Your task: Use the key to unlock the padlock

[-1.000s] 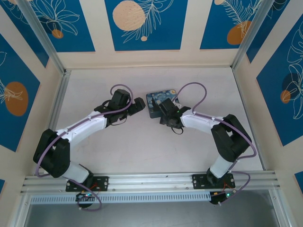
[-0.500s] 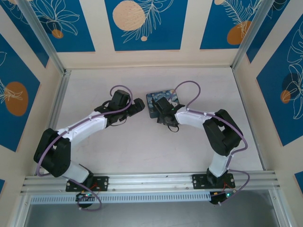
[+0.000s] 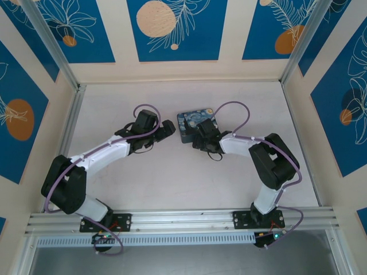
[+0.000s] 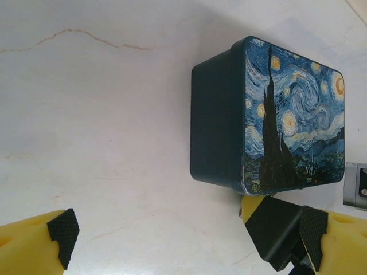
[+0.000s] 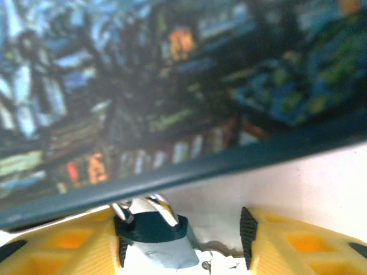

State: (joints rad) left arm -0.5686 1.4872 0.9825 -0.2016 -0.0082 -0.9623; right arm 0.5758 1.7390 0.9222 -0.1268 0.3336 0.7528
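The tiny padlock (image 5: pixel 153 236), dark bluish with a thin silvery shackle, hangs by its shackle at the tin's lower edge. It sits between my right gripper's (image 5: pixel 180 246) yellow fingers, leaning on the left pad (image 5: pixel 120 243) and well apart from the right pad; the gripper is open. From above, the right gripper (image 3: pixel 199 137) sits at the tin's near edge. A small silvery bit (image 5: pixel 209 263) shows below the padlock; I cannot tell if it is the key. My left gripper (image 4: pixel 172 240) stands wide open over bare table, left of the tin.
The square tin with the night-sky painting (image 3: pixel 197 122) stands mid-table between both grippers; its dark side wall (image 4: pixel 218 120) faces the left gripper (image 3: pixel 166 128). Walls and aluminium rails fence the table (image 3: pixel 172 183) on every side.
The right arm's elbow swung left and then partly back, its gripper staying at the tin's near edge. The left arm has hardly moved.
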